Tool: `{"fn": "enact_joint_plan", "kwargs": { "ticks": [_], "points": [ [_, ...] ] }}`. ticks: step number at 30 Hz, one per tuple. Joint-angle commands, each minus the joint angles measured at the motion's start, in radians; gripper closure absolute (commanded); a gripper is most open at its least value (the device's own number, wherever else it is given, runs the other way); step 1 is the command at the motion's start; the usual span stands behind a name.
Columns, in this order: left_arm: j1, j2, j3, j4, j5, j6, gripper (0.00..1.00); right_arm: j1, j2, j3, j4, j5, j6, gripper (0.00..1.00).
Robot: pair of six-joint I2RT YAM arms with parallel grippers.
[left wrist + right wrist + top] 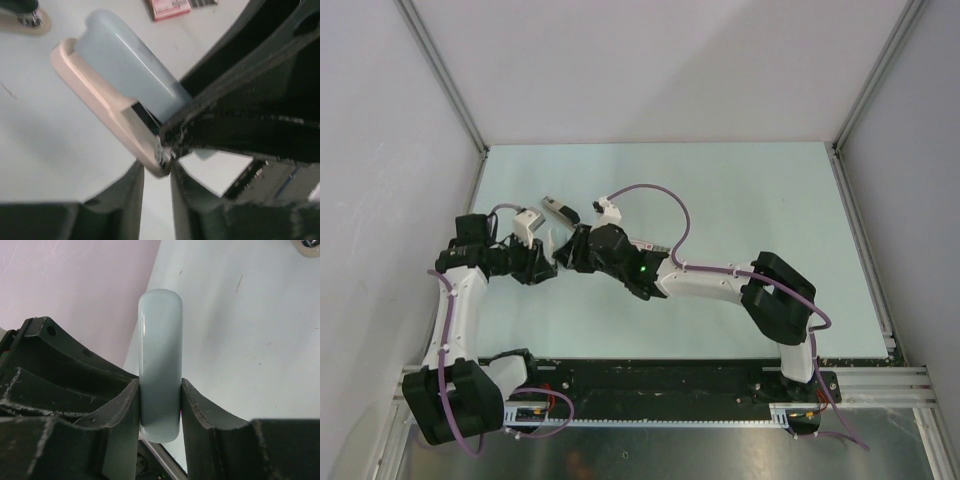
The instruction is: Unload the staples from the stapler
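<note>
The stapler (120, 75) has a pale blue top over a cream base and is held off the table between both arms. My right gripper (160, 386) is shut on its pale blue top (160, 350), and its dark fingers (235, 120) fill the right of the left wrist view. My left gripper (157, 171) is shut on the near tip of the cream base (155, 159). In the top view both grippers, left (542, 258) and right (564, 254), meet left of the table's middle and hide most of the stapler. No staples show.
A small pink-red printed thing (170, 7) lies on the table beyond the stapler. A small oblong piece with a dark end (558, 210) lies just behind the grippers. A cream item with metal on it (25, 19) sits at the far left. The left wall (75, 280) is close.
</note>
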Motion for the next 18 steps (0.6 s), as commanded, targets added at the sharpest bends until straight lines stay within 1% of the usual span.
{"fn": "enact_joint_plan", "kwargs": {
  "ticks": [1, 3, 5, 12, 18],
  "points": [
    [0.003, -0.021, 0.030, 0.010, 0.001, 0.114, 0.77, 0.007, -0.050, 0.000, 0.096, -0.032, 0.019, 1.00],
    [0.004, -0.028, 0.030, 0.009, -0.010, 0.124, 0.84, 0.006, -0.054, -0.009, 0.097, -0.034, 0.018, 1.00],
    [0.003, -0.039, 0.029, 0.008, -0.021, 0.135, 0.89, 0.007, -0.057, -0.019, 0.097, -0.037, 0.016, 1.00],
    [0.003, -0.083, 0.014, 0.010, -0.066, 0.164, 0.93, 0.006, -0.075, -0.044, 0.085, -0.047, -0.013, 1.00],
    [0.005, -0.109, 0.009, 0.010, -0.131, 0.221, 0.98, -0.004, -0.112, -0.077, 0.039, -0.105, -0.094, 1.00]
  ]
}}
